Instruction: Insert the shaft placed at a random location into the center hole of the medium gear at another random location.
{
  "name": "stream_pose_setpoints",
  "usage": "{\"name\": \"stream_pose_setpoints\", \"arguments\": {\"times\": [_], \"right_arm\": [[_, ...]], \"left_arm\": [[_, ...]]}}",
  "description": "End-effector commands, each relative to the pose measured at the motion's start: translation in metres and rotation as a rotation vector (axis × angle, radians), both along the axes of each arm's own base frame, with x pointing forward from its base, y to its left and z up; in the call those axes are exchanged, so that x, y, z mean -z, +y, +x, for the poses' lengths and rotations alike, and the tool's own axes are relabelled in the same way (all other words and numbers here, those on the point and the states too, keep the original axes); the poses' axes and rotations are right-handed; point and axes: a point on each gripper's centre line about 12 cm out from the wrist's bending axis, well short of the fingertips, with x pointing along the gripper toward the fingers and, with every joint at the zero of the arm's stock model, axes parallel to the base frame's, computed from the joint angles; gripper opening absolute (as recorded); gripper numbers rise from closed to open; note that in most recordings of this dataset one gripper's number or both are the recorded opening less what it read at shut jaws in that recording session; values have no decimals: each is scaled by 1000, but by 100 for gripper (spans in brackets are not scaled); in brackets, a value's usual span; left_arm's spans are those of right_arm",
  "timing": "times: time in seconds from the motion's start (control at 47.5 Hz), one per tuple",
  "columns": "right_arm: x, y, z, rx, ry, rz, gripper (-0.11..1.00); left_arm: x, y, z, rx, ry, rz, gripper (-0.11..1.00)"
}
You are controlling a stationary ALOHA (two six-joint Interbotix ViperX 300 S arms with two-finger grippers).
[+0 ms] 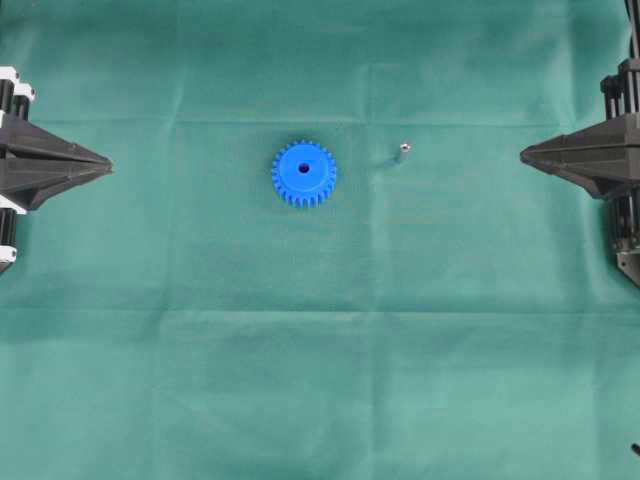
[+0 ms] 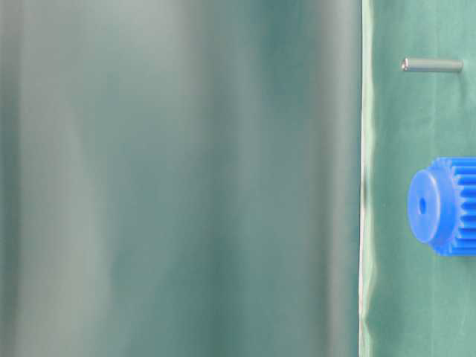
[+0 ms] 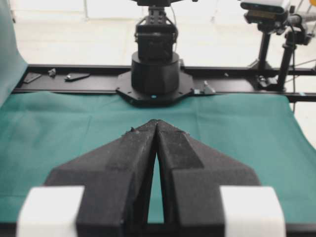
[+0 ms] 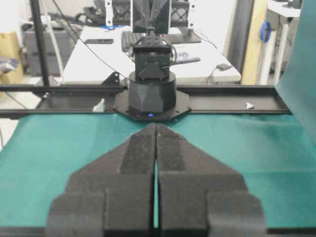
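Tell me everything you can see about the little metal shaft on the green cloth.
The shaft is a tiny silvery-grey pin, short, thin and smooth, apparently metal, far smaller than the blue medium gear. It stands alone on the green cloth, casting a small shadow, to the right of the gear in the overhead view, with a clear gap between them. In the table-level view it shows as a plain straight cylinder with a flat end. Nothing touches it but the cloth; neither gripper is near it.

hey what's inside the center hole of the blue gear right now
Nothing shows in the center hole of the medium gear; it looks dark and empty. Its bottom can't be seen. The shaft lies apart on the green cloth.
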Motion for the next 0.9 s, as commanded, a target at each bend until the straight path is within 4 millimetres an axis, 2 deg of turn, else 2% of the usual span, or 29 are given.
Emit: {"name": "stream_pose_setpoints", "arguments": {"times": [0.0, 0.252, 0.442, 0.547, 0.757, 0.799, 0.883], "right_arm": [[-3, -1, 3, 4, 2, 5, 1], [2, -8, 6, 38, 35, 4, 1], [19, -20, 15, 95, 95, 13, 3], [29, -28, 22, 126, 114, 20, 22], [60, -46, 39, 190, 203, 23, 85], [69, -49, 43, 200, 230, 27, 86], [87, -55, 49, 218, 281, 36, 76]], "left_arm": [[-7, 0, 4, 1, 25, 3, 0], [-10, 0, 1, 0, 26, 3, 0], [-10, 0, 1, 0, 26, 3, 0], [-10, 0, 1, 2, 25, 3, 0], [-10, 0, 1, 1, 25, 1, 0], [-10, 0, 1, 1, 25, 1, 0], [-10, 0, 1, 1, 25, 1, 0]]}}
